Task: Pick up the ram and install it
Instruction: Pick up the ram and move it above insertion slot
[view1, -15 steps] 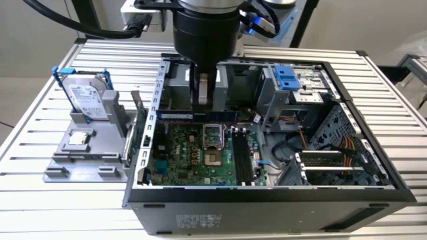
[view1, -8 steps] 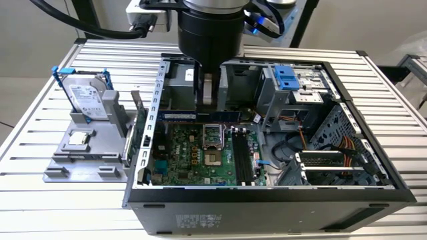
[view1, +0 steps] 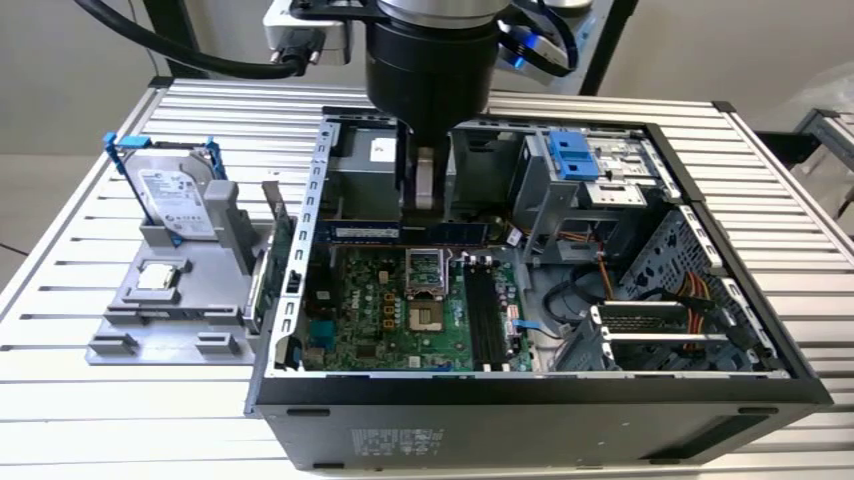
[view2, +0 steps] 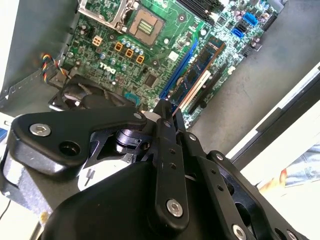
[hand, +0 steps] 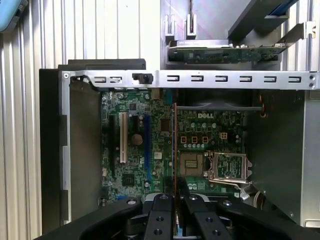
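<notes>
The ram (view1: 367, 232) is a thin dark blue stick held level above the motherboard (view1: 374, 310) of the open computer case (view1: 534, 385). My gripper (view1: 424, 205) comes down from above at the far side of the case and is shut on it. In the first wrist view the ram (hand: 174, 145) appears edge-on as a thin line running out from my gripper (hand: 174, 197). In the second wrist view the ram (view2: 205, 62) shows its dark chips beyond my gripper (view2: 164, 107). The black memory slots (view1: 478, 315) lie below, to the exterior view's right of the processor socket (view1: 424, 320).
A grey fixture (view1: 174, 310) on the exterior view's left carries a silver hard drive in a blue frame (view1: 174, 200) and a small square chip (view1: 158, 278). Drive bays (view1: 587, 170) and cables (view1: 667, 290) fill the case's right side. The table (view1: 80, 230) is ribbed metal.
</notes>
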